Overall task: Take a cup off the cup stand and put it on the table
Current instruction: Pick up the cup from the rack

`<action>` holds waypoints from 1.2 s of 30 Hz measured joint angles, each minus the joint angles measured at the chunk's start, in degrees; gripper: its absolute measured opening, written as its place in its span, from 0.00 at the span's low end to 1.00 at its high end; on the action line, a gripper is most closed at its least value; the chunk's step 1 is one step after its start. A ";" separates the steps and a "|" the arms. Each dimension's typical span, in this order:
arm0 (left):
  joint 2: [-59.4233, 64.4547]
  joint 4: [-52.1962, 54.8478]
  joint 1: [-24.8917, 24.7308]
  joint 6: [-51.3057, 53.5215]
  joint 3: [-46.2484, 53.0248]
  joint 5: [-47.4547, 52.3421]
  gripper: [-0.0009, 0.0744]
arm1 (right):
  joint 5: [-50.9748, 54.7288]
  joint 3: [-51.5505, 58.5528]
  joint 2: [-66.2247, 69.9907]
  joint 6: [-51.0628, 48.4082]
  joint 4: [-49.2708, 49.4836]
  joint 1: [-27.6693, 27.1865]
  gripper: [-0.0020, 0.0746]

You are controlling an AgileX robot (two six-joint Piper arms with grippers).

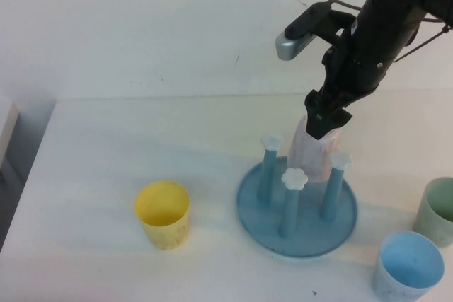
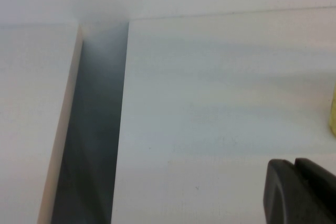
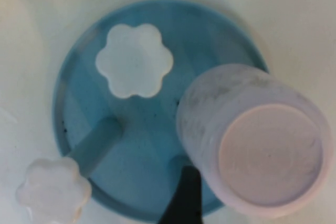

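The pale pink cup [image 1: 312, 152] sits upside down on the back peg of the blue cup stand [image 1: 297, 225]. My right gripper [image 1: 327, 117] hangs straight over the cup, its tips at the cup's upturned base. In the right wrist view the cup [image 3: 262, 150] fills the lower right, and one dark finger [image 3: 182, 195] stands beside its wall. The other finger is out of frame, and the jaws look spread around the cup. Three free pegs with white flower caps [image 1: 293, 178] stand in front. My left gripper [image 2: 295, 182] is shut and empty over the white table [image 2: 210, 103], out of the high view.
A yellow cup [image 1: 163, 213] stands upright left of the stand. A light blue cup [image 1: 409, 265] and a pale green cup [image 1: 440, 210] stand at the front right. The table's left edge borders a dark gap [image 2: 92, 129].
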 joint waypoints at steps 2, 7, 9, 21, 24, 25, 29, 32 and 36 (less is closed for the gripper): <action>0.00 0.00 0.00 0.00 0.00 0.00 0.01 | 0.00 -1.25 1.21 0.00 0.08 0.00 0.89; 0.00 0.00 0.00 0.00 0.00 0.00 0.01 | 0.00 -2.17 3.53 0.00 0.08 0.00 0.89; 0.00 0.00 0.00 0.00 0.00 0.00 0.01 | 0.00 -2.17 4.03 0.00 0.23 0.00 0.89; 0.00 0.00 0.00 0.00 0.00 0.00 0.01 | 0.00 -2.31 6.79 0.31 2.76 0.00 0.89; 0.00 0.00 0.00 0.00 0.00 0.00 0.01 | 0.00 -2.31 6.99 0.46 2.07 0.00 0.89; 0.00 0.00 0.00 0.00 0.00 0.00 0.01 | 0.00 -2.31 6.99 0.46 1.84 0.00 0.89; 0.00 0.00 0.00 0.00 0.00 0.00 0.01 | 0.00 -2.31 6.99 0.53 1.85 0.00 0.88; 0.00 0.00 0.00 0.00 0.00 0.00 0.01 | 0.00 -2.31 6.99 0.60 1.85 0.00 0.85; 0.00 0.00 0.00 0.00 0.00 0.00 0.01 | -0.47 -1.03 6.87 0.60 1.83 0.00 0.78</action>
